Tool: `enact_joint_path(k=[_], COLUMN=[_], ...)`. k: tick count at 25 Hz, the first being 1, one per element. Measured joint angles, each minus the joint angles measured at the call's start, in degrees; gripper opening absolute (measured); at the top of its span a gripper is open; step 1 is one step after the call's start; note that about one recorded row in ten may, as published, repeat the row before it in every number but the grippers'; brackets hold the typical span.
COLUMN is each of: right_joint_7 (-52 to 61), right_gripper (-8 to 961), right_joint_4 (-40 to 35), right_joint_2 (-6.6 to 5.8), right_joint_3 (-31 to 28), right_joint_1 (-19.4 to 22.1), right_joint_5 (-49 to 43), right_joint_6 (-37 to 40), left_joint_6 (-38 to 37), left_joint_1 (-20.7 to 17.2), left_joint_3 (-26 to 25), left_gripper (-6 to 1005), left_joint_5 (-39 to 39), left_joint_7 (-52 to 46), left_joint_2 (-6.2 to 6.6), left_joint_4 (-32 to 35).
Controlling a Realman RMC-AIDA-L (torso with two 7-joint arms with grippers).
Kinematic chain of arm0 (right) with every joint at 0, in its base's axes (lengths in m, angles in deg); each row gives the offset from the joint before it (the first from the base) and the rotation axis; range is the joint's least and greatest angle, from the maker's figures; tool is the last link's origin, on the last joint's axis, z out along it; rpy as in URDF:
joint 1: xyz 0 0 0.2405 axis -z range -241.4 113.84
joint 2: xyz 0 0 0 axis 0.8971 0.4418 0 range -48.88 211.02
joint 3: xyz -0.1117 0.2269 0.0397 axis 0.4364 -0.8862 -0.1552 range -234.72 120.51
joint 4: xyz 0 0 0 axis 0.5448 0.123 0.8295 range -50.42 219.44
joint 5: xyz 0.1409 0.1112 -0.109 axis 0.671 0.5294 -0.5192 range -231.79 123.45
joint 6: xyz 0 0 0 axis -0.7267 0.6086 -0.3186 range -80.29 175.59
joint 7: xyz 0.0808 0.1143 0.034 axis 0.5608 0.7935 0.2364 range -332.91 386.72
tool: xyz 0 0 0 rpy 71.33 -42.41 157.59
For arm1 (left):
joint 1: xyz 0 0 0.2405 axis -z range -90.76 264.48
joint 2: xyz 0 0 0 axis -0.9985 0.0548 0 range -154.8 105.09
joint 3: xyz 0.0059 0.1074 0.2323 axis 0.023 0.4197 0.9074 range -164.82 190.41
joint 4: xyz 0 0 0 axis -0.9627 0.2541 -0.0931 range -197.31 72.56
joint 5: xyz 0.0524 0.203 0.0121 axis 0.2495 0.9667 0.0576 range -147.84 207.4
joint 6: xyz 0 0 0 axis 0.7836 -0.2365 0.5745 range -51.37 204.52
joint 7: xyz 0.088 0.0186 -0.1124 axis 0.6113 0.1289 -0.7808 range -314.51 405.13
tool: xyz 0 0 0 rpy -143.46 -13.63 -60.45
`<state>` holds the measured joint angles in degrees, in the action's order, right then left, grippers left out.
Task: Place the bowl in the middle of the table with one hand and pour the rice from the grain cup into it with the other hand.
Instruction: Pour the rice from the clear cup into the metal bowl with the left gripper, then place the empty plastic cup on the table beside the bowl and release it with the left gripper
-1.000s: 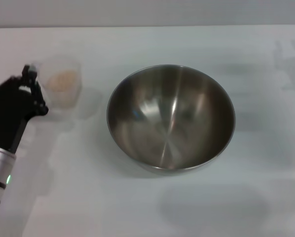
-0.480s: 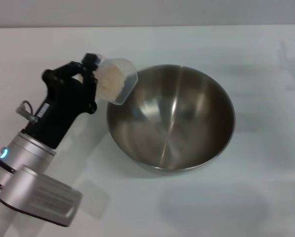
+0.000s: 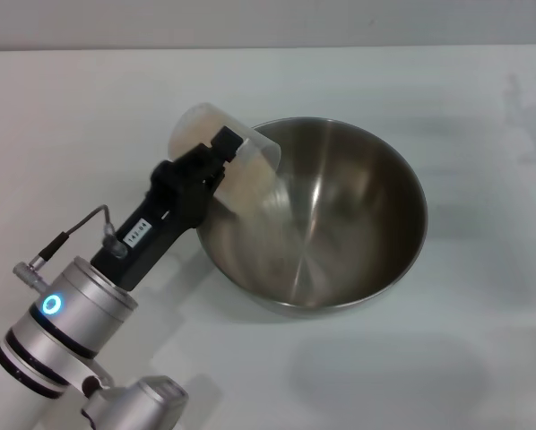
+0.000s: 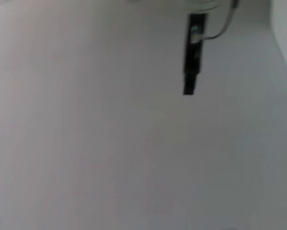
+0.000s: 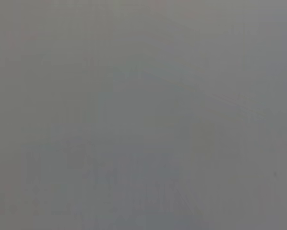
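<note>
Left claw tips the grain cup over the bowl

The left claw (image 3: 216, 154) is closed on the grain cup (image 3: 221, 159) and holds it tilted above the left rim of the bowl (image 3: 340, 215), mouth toward the inside. The rice (image 3: 250, 184) shows pale inside the cup near its mouth. The bowl stands near the middle of the white table (image 3: 483, 340). The right claw is out of the head view

The left arm (image 3: 80, 313) is stretched diagonally forward and inward, its gripper (image 3: 216, 161) clamped and rolled over sideways.
</note>
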<state>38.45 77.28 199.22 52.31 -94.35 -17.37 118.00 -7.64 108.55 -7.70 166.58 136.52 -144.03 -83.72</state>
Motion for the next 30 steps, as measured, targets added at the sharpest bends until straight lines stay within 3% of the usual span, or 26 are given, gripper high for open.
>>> enact_joint_path(k=[5,7,10,12,15,30], right_joint_7=[-0.88,-0.88,-0.89,-0.90,-0.91,-1.45], right_gripper=[433,433,433,433,433,433], right_joint_4=[-0.19,-0.15,-0.02,0.00,0.04,0.20], right_joint_2=[-0.03,-0.03,-0.03,-0.03,-0.03,-0.12], right_joint_3=[0.00,0.00,0.00,0.00,0.00,0.00], right_joint_1=[-0.02,-0.12,-0.26,-0.28,-0.28,-0.28], right_joint_5=[-0.19,-0.20,-0.26,-0.29,-0.25,0.09], right_joint_6=[-0.02,-0.05,-0.11,-0.15,-0.19,-0.39], left_joint_6=[0.17,2.19,2.19,2.81,2.79,2.20], left_joint_1=[-0.01,0.07,0.07,0.19,0.20,0.29], left_joint_3=[0.02,0.34,0.34,0.67,0.72,0.18], left_gripper=[28,28,28,29,29,31], left_joint_5=[0.62,1.54,1.54,1.57,2.21,4.63], left_joint_7=[3.81,15.11,15.11,23.19,26.86,29.33], left_joint_2=[0.00,0.00,0.00,0.00,0.00,0.00], left_joint_4=[-0.03,-0.79,-0.79,-0.98,-0.98,-0.97])
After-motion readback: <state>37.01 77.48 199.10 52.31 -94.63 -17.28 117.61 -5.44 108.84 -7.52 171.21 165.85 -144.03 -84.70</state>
